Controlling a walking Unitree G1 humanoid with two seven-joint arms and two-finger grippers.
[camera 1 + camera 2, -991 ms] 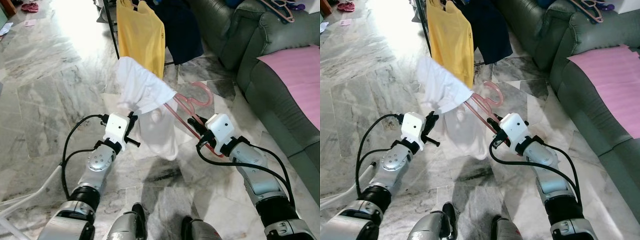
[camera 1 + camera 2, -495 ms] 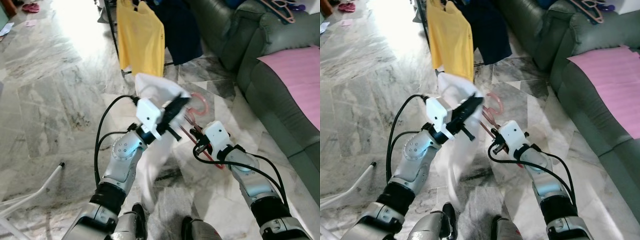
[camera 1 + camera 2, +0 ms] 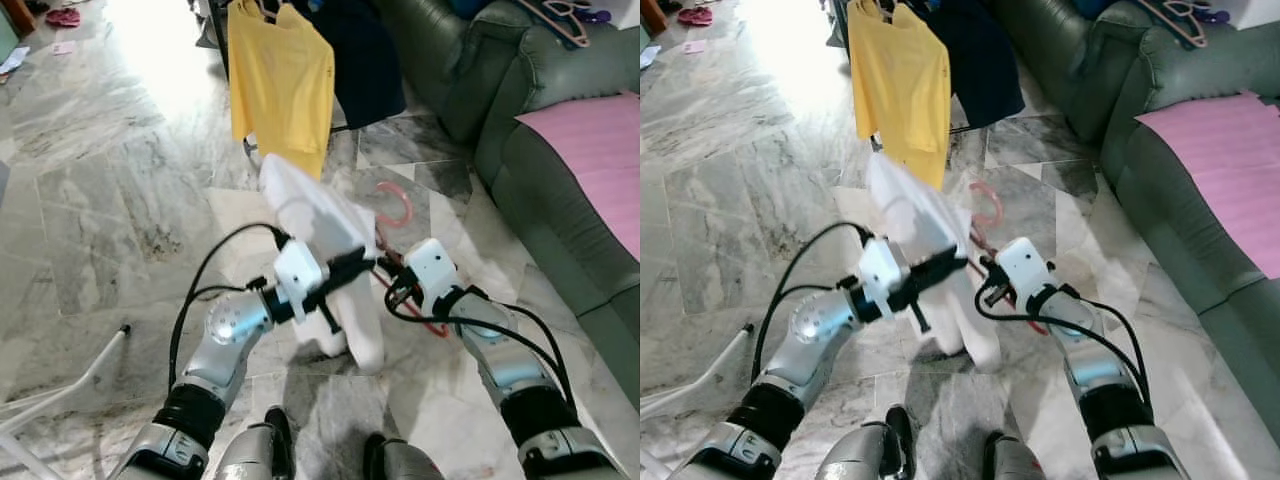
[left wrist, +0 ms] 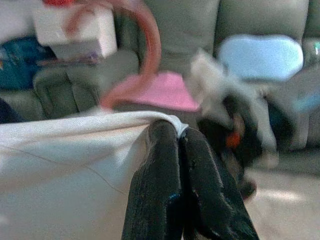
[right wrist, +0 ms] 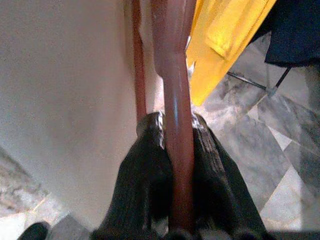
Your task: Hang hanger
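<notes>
- Where the left claw stood raised half a second ago, near the hook, it now sits lower and reaches across towards the right claw, the two nearly meeting over the floor
- The white cotton garment that hung down long beside the left arm now reaches less far down, its lower end hanging between the two silver arms
- Against a full second ago, the left arm has swung in from the robot's left side to the middle
- The left claw is shut on an edge of the white cotton garment, its two black fingers pressed together with the hem pinched at their tips
- The right claw is clamped on the pink plastic hanger, the bar running between its two black fingers
- That hanger lies ahead of the right claw, slanting up and away from it, its curved hook showing just past the top of the garment, which covers most of its frame
- A yellow shirt and a dark navy garment hang on a black rack beyond, well apart from the hook
- A grey-green sofa with a pink cloth on it stands to the robot's right, on the grey marble floor
</notes>
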